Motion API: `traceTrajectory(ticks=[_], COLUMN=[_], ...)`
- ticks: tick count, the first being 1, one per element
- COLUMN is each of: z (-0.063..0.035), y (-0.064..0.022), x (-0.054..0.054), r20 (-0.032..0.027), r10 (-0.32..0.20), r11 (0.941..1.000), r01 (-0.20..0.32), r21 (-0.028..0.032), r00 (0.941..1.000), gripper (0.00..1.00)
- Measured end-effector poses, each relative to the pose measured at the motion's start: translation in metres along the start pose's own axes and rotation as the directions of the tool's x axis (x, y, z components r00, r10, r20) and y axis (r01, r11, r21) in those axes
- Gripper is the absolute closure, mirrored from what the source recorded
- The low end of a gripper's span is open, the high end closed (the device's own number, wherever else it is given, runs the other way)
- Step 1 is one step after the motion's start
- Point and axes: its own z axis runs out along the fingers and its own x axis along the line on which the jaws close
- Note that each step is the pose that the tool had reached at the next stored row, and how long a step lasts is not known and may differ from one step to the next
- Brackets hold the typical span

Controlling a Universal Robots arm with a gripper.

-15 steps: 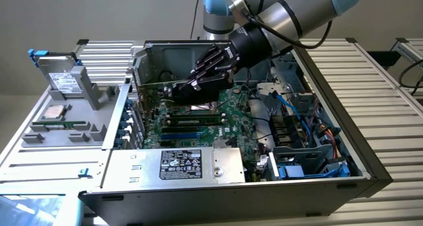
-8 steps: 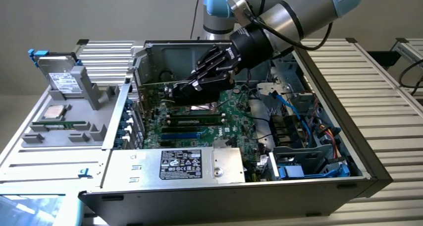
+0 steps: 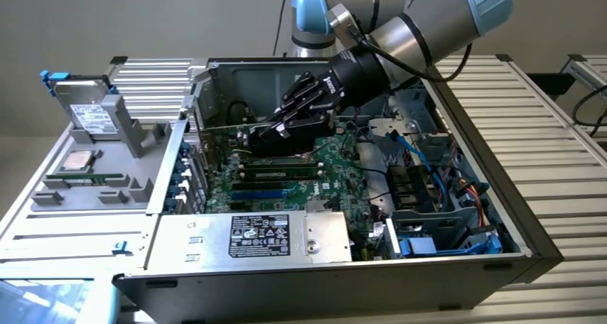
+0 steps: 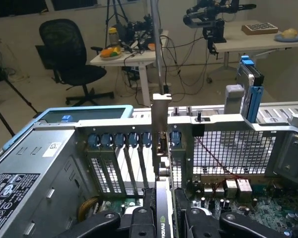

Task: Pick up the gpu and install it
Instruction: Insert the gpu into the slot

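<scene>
Pincer [image 3: 280, 132] down inside the open computer case [image 3: 493, 260], and it's clamped on the gpu [image 4: 163, 222]. In the wrist view the card sits edge-on, squeezed between the two black fingers [image 4: 139, 220], one on each face. That grip makes sense: pinching the flat sides leaves the card's lower edge free to meet a slot on the motherboard [image 3: 318, 171] at the bottom of the case.

Look at the silver bracket [image 4: 161, 116]. It stands upright at the card's far end, right up against the case's rear wall and lined up with one of the narrow expansion openings [image 4: 134, 168] there, just beside the row of blue retaining clips [image 4: 119, 140]. Holding the card square to that wall is what lets the bracket drop into its gap, by my read. Whether the card's edge is already touching the slot, I can't tell; the fingers hide it.

The arm [image 3: 417, 25] reaches in over the case's open side, its wrist angled gently downward toward the rear corner, with the pincer hanging above the motherboard and near the memory stick [image 3: 275, 173]. The power supply [image 3: 256, 235] lies along one side of the case, well apart from the action. The case itself lies flat on the slatted worktop [image 3: 541, 118].
</scene>
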Motion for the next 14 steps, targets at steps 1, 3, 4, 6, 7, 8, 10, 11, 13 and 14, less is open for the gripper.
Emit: traceTrajectory(ticks=[1, 3, 4, 6, 7, 8, 10, 11, 13, 14], z=[0.0010, 0.0035, 0.0046, 0.0071, 0.0080, 0.0088, 0.0100, 0.0102, 0.0104, 0.0108], y=[-0.0015, -0.0043, -0.0057, -0.0085, -0.0096, -0.0106, -0.0120, -0.0123, -0.0125, -0.0131], x=[0.000, 0.000, 0.000, 0.001, 0.001, 0.002, 0.002, 0.002, 0.002, 0.002], r20=[0.0002, 0.0011, 0.0016, 0.0036, 0.0047, 0.0065, 0.0116, 0.0136, 0.0168, 0.0182], r10=[-0.001, -0.003, -0.005, -0.010, -0.013, -0.018, -0.028, -0.032, -0.038, -0.040], r11=[1.0000, 1.0000, 1.0000, 1.0000, 0.9999, 0.9998, 0.9996, 0.9995, 0.9993, 0.9992], r01=[0.001, 0.003, 0.005, 0.010, 0.013, 0.018, 0.028, 0.032, 0.038, 0.040], r21=[0.0000, 0.0002, 0.0004, 0.0010, 0.0014, 0.0019, 0.0031, 0.0035, 0.0041, 0.0045], r00=[1.0000, 1.0000, 1.0000, 0.9999, 0.9999, 0.9998, 0.9995, 0.9994, 0.9991, 0.9990], gripper=[0.72, 0.72, 0.72, 0.72, 0.72, 0.72, 0.72, 0.72, 0.72, 0.72])
